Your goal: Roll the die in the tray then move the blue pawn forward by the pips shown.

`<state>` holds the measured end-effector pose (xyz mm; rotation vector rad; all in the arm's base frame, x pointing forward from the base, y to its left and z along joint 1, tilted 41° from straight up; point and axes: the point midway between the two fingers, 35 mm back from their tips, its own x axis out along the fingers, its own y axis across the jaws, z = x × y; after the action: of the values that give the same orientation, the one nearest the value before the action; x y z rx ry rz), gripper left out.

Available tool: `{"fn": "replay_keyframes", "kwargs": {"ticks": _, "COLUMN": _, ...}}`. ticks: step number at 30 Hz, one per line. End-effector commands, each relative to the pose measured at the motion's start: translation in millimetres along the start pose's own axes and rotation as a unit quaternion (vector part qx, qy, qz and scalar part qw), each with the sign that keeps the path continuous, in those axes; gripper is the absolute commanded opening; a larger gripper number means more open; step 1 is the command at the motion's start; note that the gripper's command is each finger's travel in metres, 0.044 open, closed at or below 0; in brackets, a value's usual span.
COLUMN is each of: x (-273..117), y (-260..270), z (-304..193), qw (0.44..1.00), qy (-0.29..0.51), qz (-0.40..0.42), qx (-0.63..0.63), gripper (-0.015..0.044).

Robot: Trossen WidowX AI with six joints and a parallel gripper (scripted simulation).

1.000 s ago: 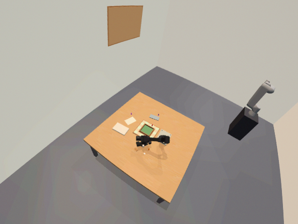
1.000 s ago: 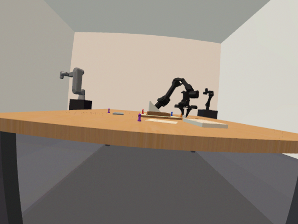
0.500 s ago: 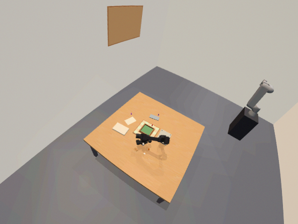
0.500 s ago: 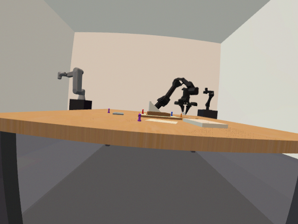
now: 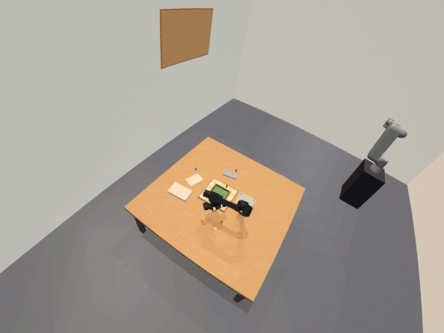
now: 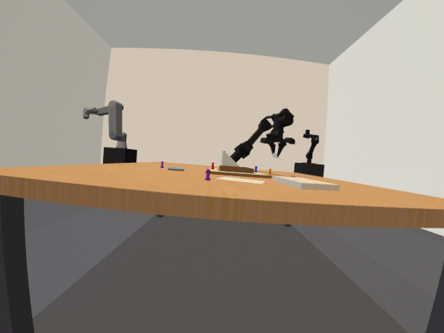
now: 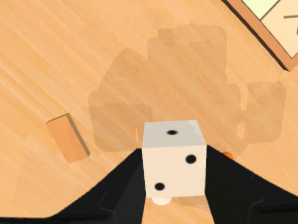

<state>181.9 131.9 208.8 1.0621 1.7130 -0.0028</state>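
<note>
My gripper (image 5: 214, 208) (image 6: 276, 154) (image 7: 172, 155) is shut on the white die (image 7: 173, 172) and holds it above the table, beside the board. In the wrist view the die shows one pip on one face and two on another. The board (image 5: 213, 184) (image 6: 261, 175) (image 7: 250, 22) carries the green-floored tray (image 5: 220, 191) (image 6: 236, 169). The blue pawn (image 6: 256, 169) stands at the board, right of the tray in the exterior view; the arm hides it in the top view. A red pawn (image 5: 226, 186) (image 6: 212, 165) stands on the board's other side.
An orange pawn (image 5: 222, 222) (image 6: 270, 171) and an orange block (image 5: 202, 222) (image 7: 67, 140) are near the gripper, with a small white thing (image 5: 215, 228). Two purple pawns (image 5: 195, 169) (image 5: 236, 170), a grey slab (image 5: 229, 174), a paper sheet (image 5: 194, 179) and a pale book (image 5: 180, 191) lie beyond the board.
</note>
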Motion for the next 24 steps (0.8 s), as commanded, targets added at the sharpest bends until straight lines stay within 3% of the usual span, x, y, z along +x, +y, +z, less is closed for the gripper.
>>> {"fn": "replay_keyframes", "kwargs": {"ticks": 1, "x": -17.9, "y": 1.0, "z": -1.9, "qw": 1.0, "qy": 0.003, "qz": 0.006, "qx": -0.001, "gripper": 0.0}}
{"fn": "replay_keyframes", "kwargs": {"ticks": 6, "x": -20.4, "y": 0.7, "z": 1.9, "qw": 1.0, "qy": 0.003, "qz": 0.006, "qx": 0.006, "gripper": 0.0}}
{"fn": "replay_keyframes", "kwargs": {"ticks": 24, "x": -2.6, "y": -25.6, "z": 114.7, "qw": 0.981, "qy": -0.01, "qz": -0.002, "qx": 0.196, "gripper": 0.0}}
